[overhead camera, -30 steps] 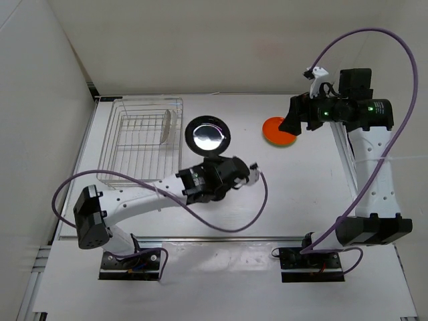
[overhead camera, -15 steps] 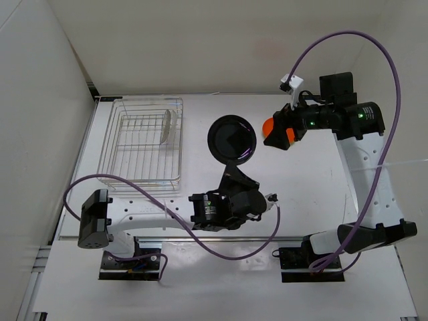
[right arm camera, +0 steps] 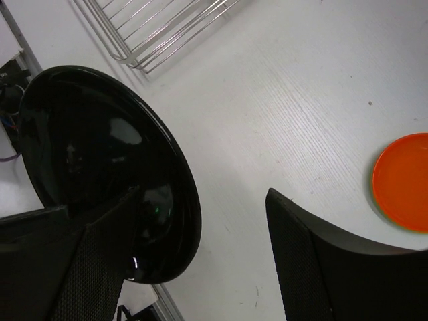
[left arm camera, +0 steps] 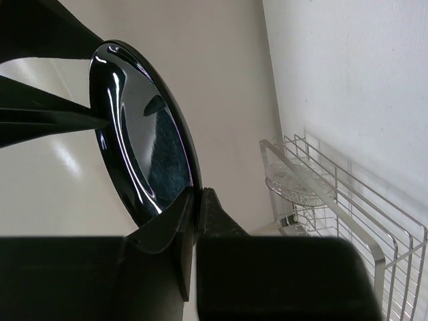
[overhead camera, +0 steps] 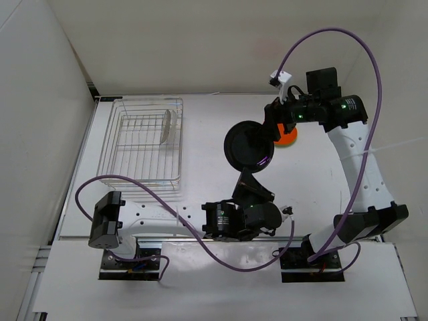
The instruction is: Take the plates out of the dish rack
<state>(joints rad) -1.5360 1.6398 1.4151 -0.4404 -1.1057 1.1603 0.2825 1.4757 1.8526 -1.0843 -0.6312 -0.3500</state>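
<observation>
My left gripper is shut on the lower rim of the glossy black plate and holds it tilted above the table's middle. In the left wrist view the fingers pinch the black plate. My right gripper is open right beside the plate's right edge. In the right wrist view the black plate lies against the left finger, its rim between the open jaws. The orange-red plate lies on the table, half hidden by that gripper. The clear plate stands in the dish rack. The lime green plate lies under the orange-red plate, its rim just showing.
The rack stands at the table's far left, also in the left wrist view with the clear plate, and at the top of the right wrist view. The orange-red plate shows at the right there. Purple cables loop over both arms.
My left arm has swung right, carrying the black plate toward the table's middle. My right gripper has moved left from the orange-red plate to the black plate's edge.
</observation>
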